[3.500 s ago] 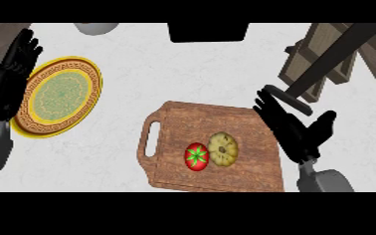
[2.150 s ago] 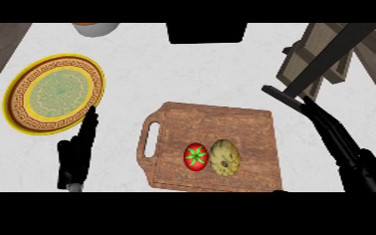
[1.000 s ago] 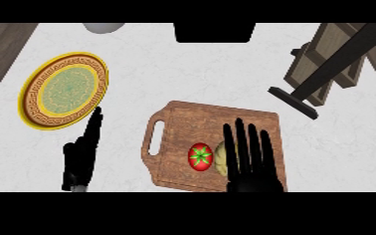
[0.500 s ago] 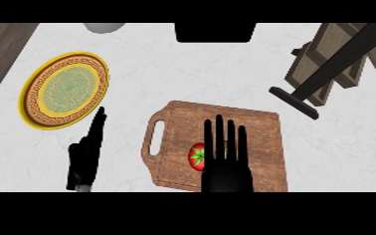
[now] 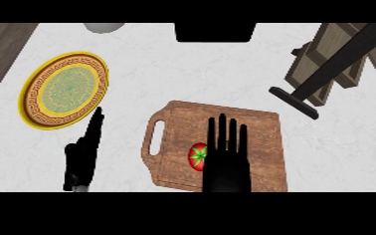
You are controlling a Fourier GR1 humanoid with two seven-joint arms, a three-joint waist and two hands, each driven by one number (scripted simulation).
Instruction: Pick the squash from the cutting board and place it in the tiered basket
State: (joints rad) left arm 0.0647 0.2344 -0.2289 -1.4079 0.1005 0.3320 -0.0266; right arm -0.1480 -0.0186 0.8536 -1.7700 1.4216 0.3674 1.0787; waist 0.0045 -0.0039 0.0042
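Two hands are in shot, and only the right hand (image 5: pixel 234 168) matters for this step. It hangs flat over the cutting board (image 5: pixel 176 117), palm down, fingers (image 5: pixel 223 135) straight and a little fanned, pointing toward the board's far edge. Nothing is gripped as far as I can see. The squash itself shows only in slivers between the fingers. My guess is it sits right under that palm, just right of the tomato (image 5: pixel 197 155), because the rest of the board is bare wood.

So I'd call this the reach-and-grasp part, with the carry not yet begun. To do it well, I reckon the hand should drop straight down and curl fingers and thumb round the squash from both sides. It needs to keep clear of the tomato, which looks to be touching or nearly touching the hand's left edge in this view. A sideways scoop could nudge the tomato along or roll the squash off-centre. Once it's wrapped, lift before swinging, since the tiered basket (image 5: pixel 314 59) stands well apart at the upper right and its dark foot (image 5: pixel 294 102) sticks out toward the board.

Left hand (image 5: pixel 82 155) shows edge-on over the counter between the board's handle and the yellow plate (image 5: pixel 62 87), fingers straight and together, pointing up, holding nothing.
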